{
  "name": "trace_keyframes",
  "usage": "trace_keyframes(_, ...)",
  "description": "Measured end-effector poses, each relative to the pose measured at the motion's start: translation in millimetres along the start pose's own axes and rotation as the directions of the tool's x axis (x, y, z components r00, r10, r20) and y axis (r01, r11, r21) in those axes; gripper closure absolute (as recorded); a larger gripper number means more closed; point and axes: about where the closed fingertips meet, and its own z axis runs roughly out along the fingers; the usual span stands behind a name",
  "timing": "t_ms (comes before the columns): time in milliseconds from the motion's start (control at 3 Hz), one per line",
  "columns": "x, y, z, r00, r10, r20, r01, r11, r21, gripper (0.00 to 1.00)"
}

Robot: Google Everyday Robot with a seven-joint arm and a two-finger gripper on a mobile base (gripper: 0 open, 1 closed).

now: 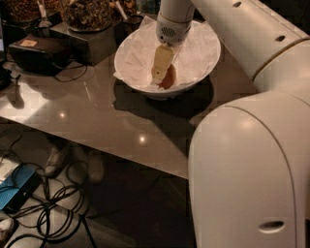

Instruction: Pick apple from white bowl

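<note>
The white bowl [203, 46], lined with crinkled white paper, stands on the grey table toward its far side. The reddish-orange apple [170, 79] lies low in the bowl, near its front wall. My gripper [164, 80] reaches straight down into the bowl from above. Its pale lower part covers the apple's left side, so only the apple's right half shows. The gripper is still a little above the apple.
Dark containers of nuts [87, 12] and a black box [36, 51] with a cable stand at the table's far left. My white arm and body [252, 160] fill the right side. The table's front edge [111, 155] has cables and a blue object [19, 186] on the floor below.
</note>
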Motion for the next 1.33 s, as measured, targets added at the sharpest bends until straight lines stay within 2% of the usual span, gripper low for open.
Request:
trace_keyframes(333,1.9,0.3,12.5,1.000,0.002,-0.015,-0.003,0.9998,-0.021,0.16)
trace_keyframes(1000,-3.5,-0.2,26.1,0.999,-0.018,-0.032,0.017,0.9992,-0.038,0.17)
trace_keyframes(1333,-0.5,3.0,37.8,0.999,-0.016,-0.034,0.014,0.9978,-0.065,0.15)
